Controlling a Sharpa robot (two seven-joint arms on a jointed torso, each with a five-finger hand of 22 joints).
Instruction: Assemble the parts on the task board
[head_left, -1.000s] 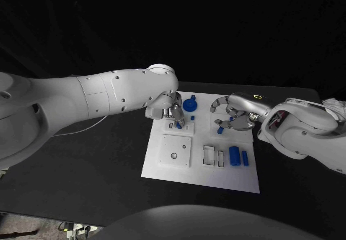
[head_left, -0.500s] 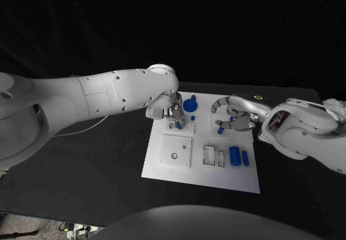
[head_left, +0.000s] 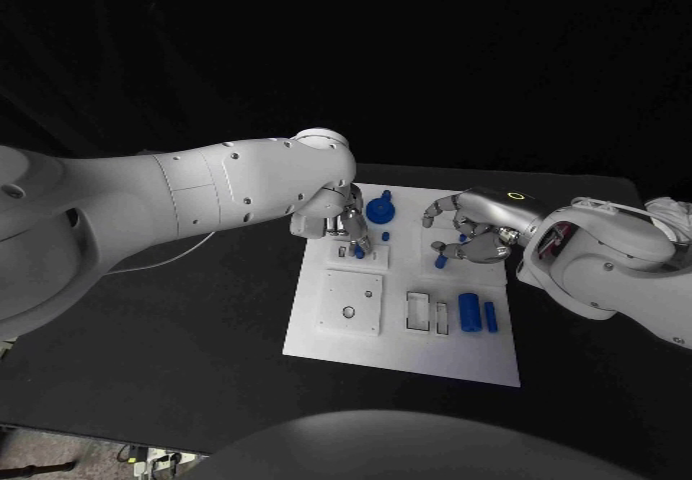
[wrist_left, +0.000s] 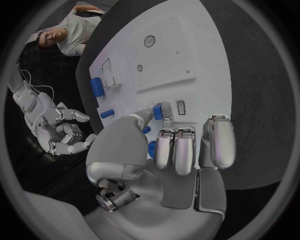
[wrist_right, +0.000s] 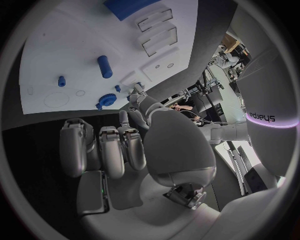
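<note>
Over the far part of the task board (head_left: 433, 350), your left hand (head_left: 335, 218) pinched a small blue peg (wrist_left: 158, 111) between thumb and finger. Beside it on the board, your right hand (head_left: 473, 225) hovered with fingers curled on nothing, just above another blue peg (head_left: 441, 261). Two blue cylinders (head_left: 477, 312) lay nearer the board's near edge.

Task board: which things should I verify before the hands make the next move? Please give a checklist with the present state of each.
1. Left hand holds its small blue part: ok, pinched between thumb and finger.
2. That part lined up with the slot beside it: cannot tell.
3. Right hand grips the blue piece at its fingertips: no, the hand is empty.
4. Hands apart from each other: ok.
5. Two blue cylinders lying untouched on the task board: ok.
</note>
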